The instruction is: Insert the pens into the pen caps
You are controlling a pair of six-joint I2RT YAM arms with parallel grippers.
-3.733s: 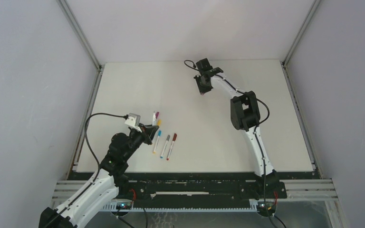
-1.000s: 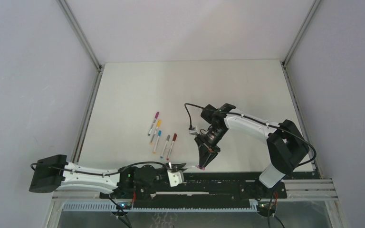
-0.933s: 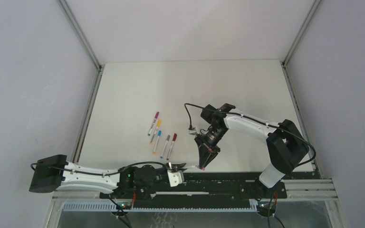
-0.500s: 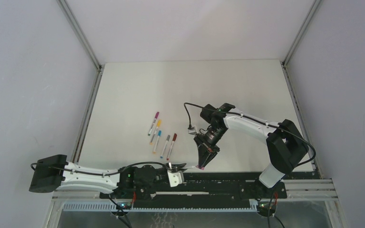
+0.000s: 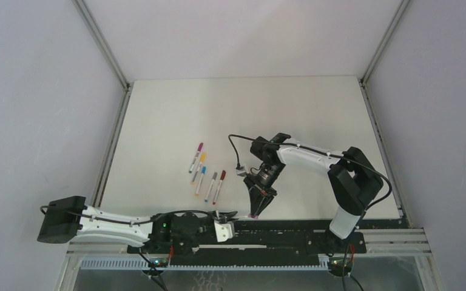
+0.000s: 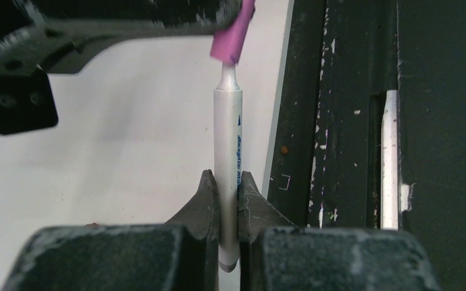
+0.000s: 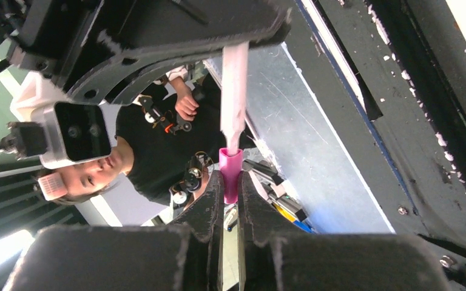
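My left gripper lies low at the table's near edge, shut on a white pen that points right. My right gripper points down at the near edge, shut on a pink cap. In the left wrist view my left gripper grips the barrel and the pen's narrow tip meets the mouth of the pink cap. In the right wrist view my right gripper holds the cap with the pen above it, its tip inside the cap's opening.
Several capped pens lie in a loose row left of centre: magenta, orange, blue, grey, dark red. The black mounting rail runs just beyond the table's near edge.
Since 3.7 s ago both arms came to the near edge with the pen and the pink cap. Over the last second the right arm shifted slightly left, with the cap still at the pen tip.
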